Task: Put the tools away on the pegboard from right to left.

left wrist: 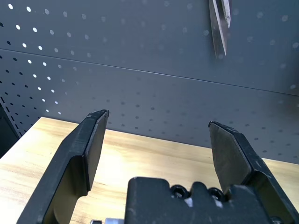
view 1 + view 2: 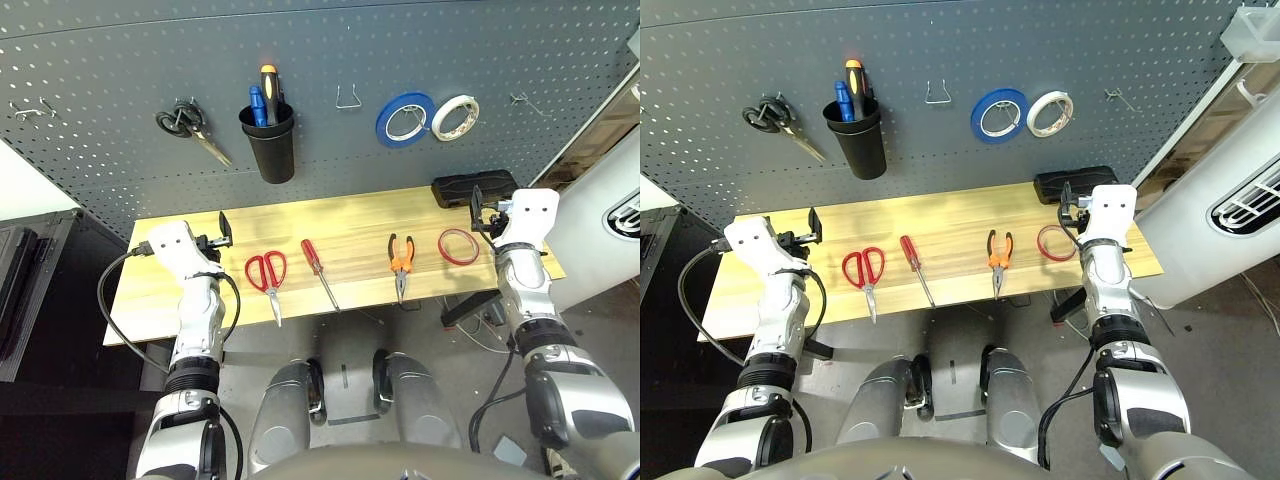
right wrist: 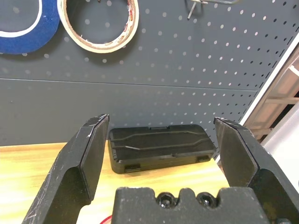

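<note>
Four tools lie in a row on the worktop [image 2: 200,330], none hung yet: red tape ring [image 2: 458,246] nearest the right edge, then orange-and-black pliers [image 2: 401,262], red-handled screwdriver [image 2: 319,271], and red-handled scissors [image 2: 268,277] toward the left edge. Pliers, screwdriver and scissors all lie with long axes running roughly from back edge to front edge, handles toward the pegboard [image 2: 330,60], tips toward the robot. Right hand [image 2: 480,212] hovers over the right rear corner, fingers spread wide and holding nothing; its wrist view looks past the fingers [image 3: 86,158] at a black case [image 3: 159,145] by the back edge. Left hand [image 2: 222,231] sits near the left end, fingers [image 1: 88,149] likewise spread, nothing between them. Key relation: the ring lies just beside the right hand, on its inner side and slightly nearer the front edge, flat on the wood; the left hand is well apart from it, with three tools between. Working from right to left, the ring looks like the first item, and the right arm is plainly the nearer one. A flat thin ring will likely need a grip on one side of its rim, tilted down from above. On the board, blue tape [image 2: 404,117] and white tape [image 2: 455,116] already hang; an open hook [image 2: 521,99] shows toward the board's right end, another [image 2: 348,97] mid-board.
</note>
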Robot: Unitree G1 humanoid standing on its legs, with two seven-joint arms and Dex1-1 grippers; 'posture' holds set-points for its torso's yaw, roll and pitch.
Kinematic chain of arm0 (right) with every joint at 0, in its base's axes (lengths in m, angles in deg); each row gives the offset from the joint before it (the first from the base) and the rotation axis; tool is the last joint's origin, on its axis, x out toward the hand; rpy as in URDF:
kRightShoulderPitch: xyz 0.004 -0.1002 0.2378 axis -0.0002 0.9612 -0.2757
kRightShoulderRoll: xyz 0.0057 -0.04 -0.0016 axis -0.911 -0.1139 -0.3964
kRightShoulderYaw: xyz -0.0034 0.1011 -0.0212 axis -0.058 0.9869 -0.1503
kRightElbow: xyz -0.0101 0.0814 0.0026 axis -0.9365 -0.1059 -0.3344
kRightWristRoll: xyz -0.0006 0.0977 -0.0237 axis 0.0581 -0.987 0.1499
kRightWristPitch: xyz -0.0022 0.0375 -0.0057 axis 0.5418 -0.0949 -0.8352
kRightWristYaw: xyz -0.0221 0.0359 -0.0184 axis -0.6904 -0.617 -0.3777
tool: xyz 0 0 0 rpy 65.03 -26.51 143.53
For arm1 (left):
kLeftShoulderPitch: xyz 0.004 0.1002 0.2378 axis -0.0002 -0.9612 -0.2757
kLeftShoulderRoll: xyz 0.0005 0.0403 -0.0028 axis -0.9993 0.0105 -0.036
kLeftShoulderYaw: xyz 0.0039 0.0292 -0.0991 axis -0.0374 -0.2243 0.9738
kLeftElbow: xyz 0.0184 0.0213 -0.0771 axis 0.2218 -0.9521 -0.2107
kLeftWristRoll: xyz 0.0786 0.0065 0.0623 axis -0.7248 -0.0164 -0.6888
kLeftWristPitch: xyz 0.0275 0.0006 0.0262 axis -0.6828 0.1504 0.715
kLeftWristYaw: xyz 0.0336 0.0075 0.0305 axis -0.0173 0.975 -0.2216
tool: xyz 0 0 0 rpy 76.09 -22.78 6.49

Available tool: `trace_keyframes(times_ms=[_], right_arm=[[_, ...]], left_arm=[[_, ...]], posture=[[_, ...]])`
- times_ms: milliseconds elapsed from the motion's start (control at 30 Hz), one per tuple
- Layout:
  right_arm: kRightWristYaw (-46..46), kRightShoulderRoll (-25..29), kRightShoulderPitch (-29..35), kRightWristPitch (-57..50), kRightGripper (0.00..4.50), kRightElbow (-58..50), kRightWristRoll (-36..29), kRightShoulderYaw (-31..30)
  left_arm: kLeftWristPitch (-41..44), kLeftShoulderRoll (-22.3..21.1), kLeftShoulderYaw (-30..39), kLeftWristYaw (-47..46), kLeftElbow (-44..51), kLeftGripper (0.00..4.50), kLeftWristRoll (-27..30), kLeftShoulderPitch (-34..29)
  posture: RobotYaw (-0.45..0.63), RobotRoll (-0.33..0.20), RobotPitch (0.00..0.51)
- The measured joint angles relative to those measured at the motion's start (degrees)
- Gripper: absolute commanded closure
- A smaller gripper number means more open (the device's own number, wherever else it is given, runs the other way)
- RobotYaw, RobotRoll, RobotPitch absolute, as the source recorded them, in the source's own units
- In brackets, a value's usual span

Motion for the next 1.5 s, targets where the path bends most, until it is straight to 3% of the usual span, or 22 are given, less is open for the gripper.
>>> trace_keyframes(times_ms=[300,367,600,933,1033,1200,1333,1500], right_arm=[[-0.06,0.71,0.37,-3.55,0.00,-3.60,0.25,-0.29],[2.85,1.95,0.46,-8.81,0.00,-6.08,2.37,-0.46],[-0.22,5.35,3.26,-28.83,0.00,-22.10,3.17,-2.09],[-15.24,13.79,2.96,-62.73,0.00,-36.57,-0.05,-5.83],[-18.89,15.00,1.08,-71.98,0.00,-37.15,-0.48,-7.66],[-21.09,16.00,-1.92,-73.14,0.00,-36.17,0.51,-10.32],[-25.71,17.13,-6.92,-74.81,0.00,-29.32,2.50,-15.90],[-28.31,15.49,-12.15,-74.95,0.00,-18.87,3.79,-18.73]], left_arm=[[0.82,-2.10,-0.56,4.66,3.93,0.03,0.99,-1.64],[2.13,-3.73,-1.49,9.82,6.85,0.03,2.72,-2.26],[10.77,-8.84,-4.18,26.41,18.12,0.03,10.25,-5.49],[26.99,-18.39,-12.28,45.85,34.91,0.03,16.94,-9.70],[30.91,-19.32,-13.94,49.24,38.22,0.03,18.99,-9.63],[36.97,-20.00,-15.17,53.09,40.95,0.03,22.59,-7.75],[38.97,-20.33,-17.29,55.42,41.60,0.03,22.93,-5.58],[42.34,-21.54,-19.58,58.23,43.73,0.03,23.57,-4.73]], posture=[[-0.08,0.000,0.111],[-0.08,0.000,0.125],[-0.12,0.000,0.175],[-0.10,0.000,0.230],[-0.11,0.000,0.243],[-0.11,0.000,0.261],[-0.11,0.000,0.290],[-0.09,0.000,0.327]])
